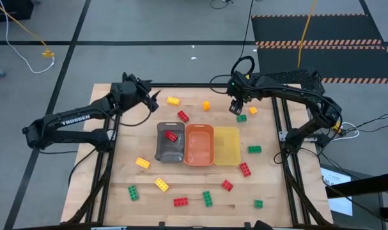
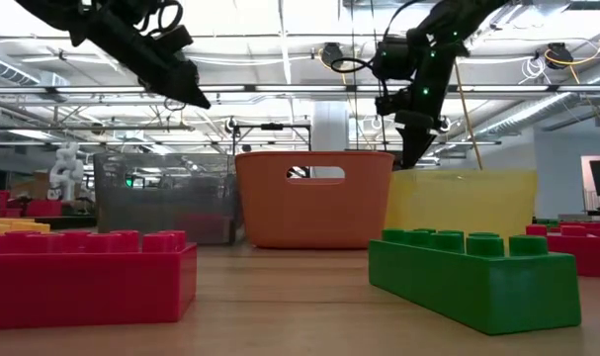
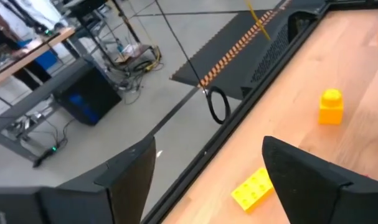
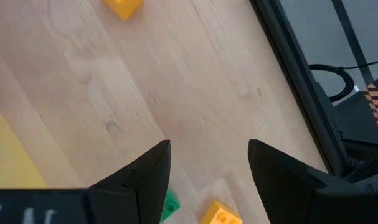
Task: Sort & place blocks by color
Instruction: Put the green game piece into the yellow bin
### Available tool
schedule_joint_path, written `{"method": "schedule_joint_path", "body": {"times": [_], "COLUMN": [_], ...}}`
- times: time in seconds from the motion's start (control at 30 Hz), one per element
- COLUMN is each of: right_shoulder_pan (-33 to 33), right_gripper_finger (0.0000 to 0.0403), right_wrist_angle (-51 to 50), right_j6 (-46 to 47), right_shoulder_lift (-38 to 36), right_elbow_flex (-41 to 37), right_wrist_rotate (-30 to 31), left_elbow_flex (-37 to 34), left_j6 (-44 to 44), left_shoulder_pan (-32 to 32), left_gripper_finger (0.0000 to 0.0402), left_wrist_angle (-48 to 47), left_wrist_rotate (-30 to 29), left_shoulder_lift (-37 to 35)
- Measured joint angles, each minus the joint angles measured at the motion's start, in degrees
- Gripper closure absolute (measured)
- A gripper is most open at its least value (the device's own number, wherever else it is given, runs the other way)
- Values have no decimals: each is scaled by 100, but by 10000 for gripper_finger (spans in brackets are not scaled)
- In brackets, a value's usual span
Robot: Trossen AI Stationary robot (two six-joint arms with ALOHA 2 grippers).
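Observation:
Red, yellow, orange and green blocks lie scattered flat on the wooden table. One red block (image 1: 172, 135) lies in the grey tray (image 1: 162, 150). My right gripper (image 1: 235, 107) (image 4: 208, 146) hangs open above the table's far right part, over a green block (image 1: 241, 117) (image 4: 170, 205) and beside a yellow block (image 1: 252, 110) (image 4: 220, 213); it touches neither. My left gripper (image 1: 152, 97) (image 3: 207, 149) is open and raised near the far left edge, close to a yellow block (image 1: 173, 100) (image 3: 254, 188) and a small orange block (image 1: 206, 105) (image 3: 330, 107).
The grey tray, orange tray (image 1: 199, 156) and yellow tray (image 1: 226, 156) stand side by side mid-table. Loose blocks lie on the near half, among them a red block (image 1: 180, 202) and a green block (image 1: 207, 199). Black frame rails (image 1: 284, 137) run along the table's sides.

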Motion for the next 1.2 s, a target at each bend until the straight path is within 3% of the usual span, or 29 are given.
{"method": "schedule_joint_path", "body": {"times": [0.4, 1.0, 1.2], "right_shoulder_pan": [-2, -4, 9], "right_gripper_finger": [195, 177, 177], "right_wrist_angle": [-36, 428, 269], "right_j6": [-230, -252, -833], "right_shoulder_lift": [148, 208, 208], "right_elbow_flex": [-80, -1313, -1363], "right_wrist_rotate": [-5, 9, 4], "left_elbow_flex": [4, 4, 4], "left_j6": [-123, -210, -194], "left_shoulder_pan": [58, 3, 3], "left_gripper_finger": [115, 123, 123], "left_wrist_angle": [94, -27, -27], "left_wrist_rotate": [113, 111, 111], "left_shoulder_lift": [301, 330, 330]}}
